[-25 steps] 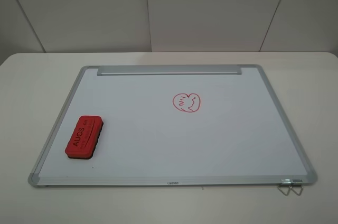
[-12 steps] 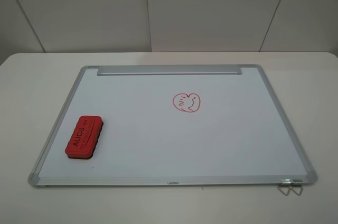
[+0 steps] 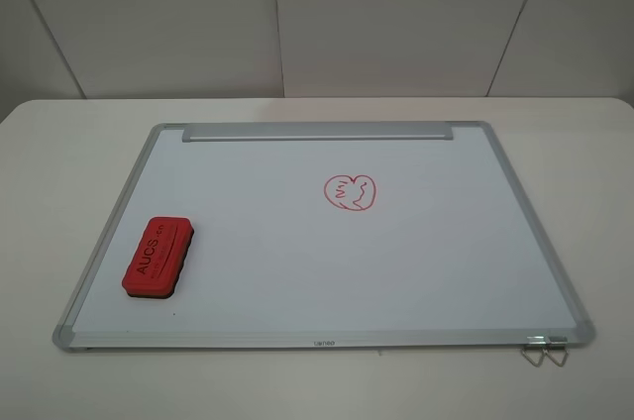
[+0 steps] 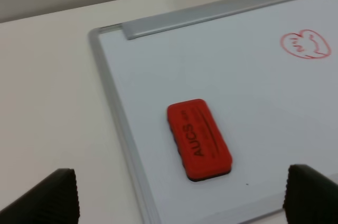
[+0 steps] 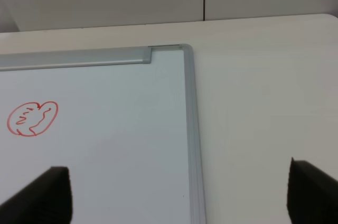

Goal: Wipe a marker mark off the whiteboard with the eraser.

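Eraser untouched on the board, mark unwiped: the pickup has not begun.

The eraser (image 3: 158,258) lies flat on the near-left part of the whiteboard (image 3: 426,271), lettering up, well apart from the red marker mark (image 3: 350,193) near the middle. The board rests on the pale surface (image 3: 40,192). The left hand (image 4: 179,203) hangs spread wide and empty, well above and away from the eraser; the right hand (image 5: 174,203) is likewise spread, holding nothing. Next, I judge, the left hand must drop over the eraser and close across its narrow sides.

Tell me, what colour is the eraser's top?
Red, with dark lettering; the eraser shows best in the left wrist view.
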Controlling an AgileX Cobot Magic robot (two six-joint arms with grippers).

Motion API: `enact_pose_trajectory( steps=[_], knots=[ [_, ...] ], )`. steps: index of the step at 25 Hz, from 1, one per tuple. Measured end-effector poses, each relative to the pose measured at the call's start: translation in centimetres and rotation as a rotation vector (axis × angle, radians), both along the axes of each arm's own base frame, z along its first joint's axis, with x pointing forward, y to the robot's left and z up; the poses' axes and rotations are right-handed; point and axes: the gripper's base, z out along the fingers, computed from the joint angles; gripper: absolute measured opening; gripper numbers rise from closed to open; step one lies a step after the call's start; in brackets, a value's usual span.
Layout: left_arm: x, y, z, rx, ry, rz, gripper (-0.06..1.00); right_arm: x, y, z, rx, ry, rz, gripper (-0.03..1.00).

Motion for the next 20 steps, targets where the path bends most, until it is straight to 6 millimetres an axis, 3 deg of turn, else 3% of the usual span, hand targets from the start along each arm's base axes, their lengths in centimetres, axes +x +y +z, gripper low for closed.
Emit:
enact_pose_trajectory(
  steps=[6,20],
  knots=[
    [0.07,-0.12,0.00,0.001,0.000,0.171,0.77,0.00,0.00,0.00,0.000,0.000,0.000,0.72],
    [0.07,-0.13,0.00,0.000,0.000,0.182,0.77,0.00,0.00,0.00,0.000,0.000,0.000,0.72]
  ],
)
